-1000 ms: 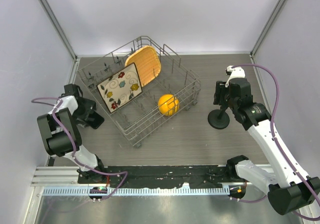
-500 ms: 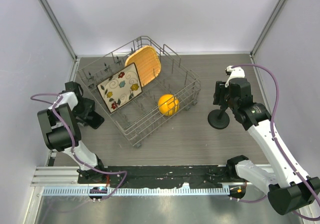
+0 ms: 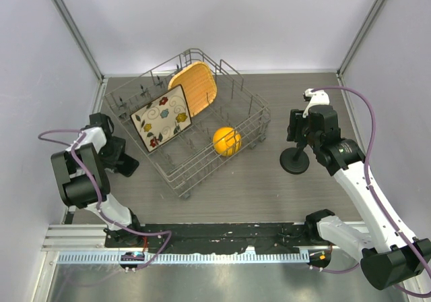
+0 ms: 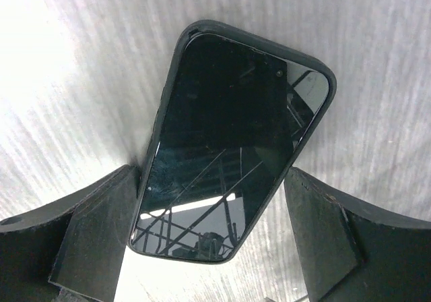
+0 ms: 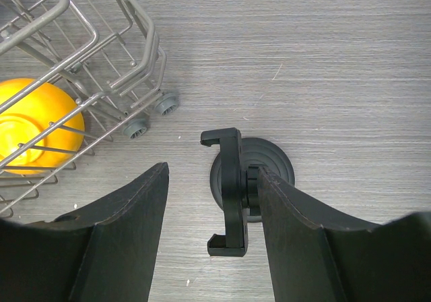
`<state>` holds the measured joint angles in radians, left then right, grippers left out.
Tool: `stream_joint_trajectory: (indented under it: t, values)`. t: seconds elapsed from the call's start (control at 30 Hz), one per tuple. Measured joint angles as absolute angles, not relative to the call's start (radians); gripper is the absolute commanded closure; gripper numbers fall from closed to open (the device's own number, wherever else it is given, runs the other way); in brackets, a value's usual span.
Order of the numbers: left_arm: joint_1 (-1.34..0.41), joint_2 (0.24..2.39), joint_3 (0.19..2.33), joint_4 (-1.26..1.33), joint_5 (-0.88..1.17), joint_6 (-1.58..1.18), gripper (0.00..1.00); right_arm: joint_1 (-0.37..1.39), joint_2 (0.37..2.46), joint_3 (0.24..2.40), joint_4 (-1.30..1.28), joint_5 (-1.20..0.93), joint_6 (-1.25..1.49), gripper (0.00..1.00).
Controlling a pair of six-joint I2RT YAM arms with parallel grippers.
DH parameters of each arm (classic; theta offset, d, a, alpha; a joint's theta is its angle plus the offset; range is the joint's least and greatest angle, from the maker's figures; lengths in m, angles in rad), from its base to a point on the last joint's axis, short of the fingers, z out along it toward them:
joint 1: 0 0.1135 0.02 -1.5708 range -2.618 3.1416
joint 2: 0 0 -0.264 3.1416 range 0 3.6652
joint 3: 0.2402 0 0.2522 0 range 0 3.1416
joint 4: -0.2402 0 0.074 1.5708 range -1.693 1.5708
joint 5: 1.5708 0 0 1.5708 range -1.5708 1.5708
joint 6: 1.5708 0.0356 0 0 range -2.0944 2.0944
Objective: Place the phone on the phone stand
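Left pincer straddles flat black phone wide open, right pincer half-open around black disc-base phone stand; end-only pinch could slip.

Phone: blk slab, rounded corners, glossy face up, flat on table, left side. Stand: blk, upright, round base on table, clamp head on top, right side.

You have a black phone, black stand, grey rack, orange bowl and floral cream plate on a grey-grained worktop.
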<state>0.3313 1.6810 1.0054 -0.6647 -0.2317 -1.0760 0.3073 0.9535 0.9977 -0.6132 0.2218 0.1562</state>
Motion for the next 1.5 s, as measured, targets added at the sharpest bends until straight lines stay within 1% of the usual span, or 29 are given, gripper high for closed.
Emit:
stream_joint_trajectory:
  t: [0.1,0.2,0.27,0.4,0.5,0.57,0.6,0.67,0.7,0.73,0.8,0.87,0.9,0.97,1.3,1.5]
  values:
    - [0.333,1.644,0.962,-0.661,-0.262,-1.108,0.12,0.308,0.953,0.998,-0.613,0.222,0.156,0.39]
    - [0.333,1.647,0.966,-0.670,-0.266,-1.119,0.11,0.309,0.953,0.998,-0.613,0.221,0.156,0.39]
    - [0.333,1.664,0.986,-0.692,-0.266,-1.124,0.11,0.311,0.953,0.998,-0.613,0.222,0.156,0.39]
    - [0.333,1.731,1.053,-0.756,-0.261,-1.126,0.06,0.311,0.953,0.999,-0.613,0.221,0.156,0.39]
    - [0.332,1.753,1.085,-0.794,-0.260,-1.133,0.07,0.311,0.953,0.999,-0.613,0.221,0.156,0.39]
    - [0.332,1.753,1.085,-0.798,-0.260,-1.143,0.13,0.311,0.953,0.999,-0.613,0.221,0.155,0.39]
    - [0.332,1.753,1.083,-0.796,-0.259,-1.146,0.22,0.311,0.953,0.999,-0.613,0.221,0.155,0.39]
    - [0.331,1.750,1.078,-0.792,-0.258,-1.152,0.36,0.311,0.953,0.999,-0.613,0.221,0.155,0.39]
    - [0.331,1.747,1.076,-0.785,-0.254,-1.147,0.53,0.312,0.953,0.999,-0.613,0.221,0.155,0.39]
    - [0.329,1.746,1.074,-0.783,-0.254,-1.148,0.60,0.312,0.953,0.999,-0.613,0.221,0.155,0.39]
    - [0.327,1.743,1.072,-0.772,-0.246,-1.145,0.71,0.313,0.953,1.000,-0.613,0.221,0.155,0.39]
    - [0.327,1.740,1.064,-0.762,-0.243,-1.142,0.77,0.313,0.953,1.001,-0.613,0.221,0.155,0.39]
    - [0.327,1.736,1.063,-0.760,-0.246,-1.142,0.87,0.313,0.953,1.002,-0.613,0.221,0.155,0.39]
    - [0.328,1.726,1.056,-0.763,-0.259,-1.140,1.00,0.313,0.953,1.002,-0.613,0.221,0.155,0.39]
    - [0.331,1.681,1.015,-0.787,-0.295,-1.140,1.00,0.315,0.953,1.004,-0.613,0.215,0.155,0.39]
    - [0.339,1.647,0.995,-0.864,-0.311,-1.125,1.00,0.316,0.953,1.004,-0.613,0.214,0.155,0.39]
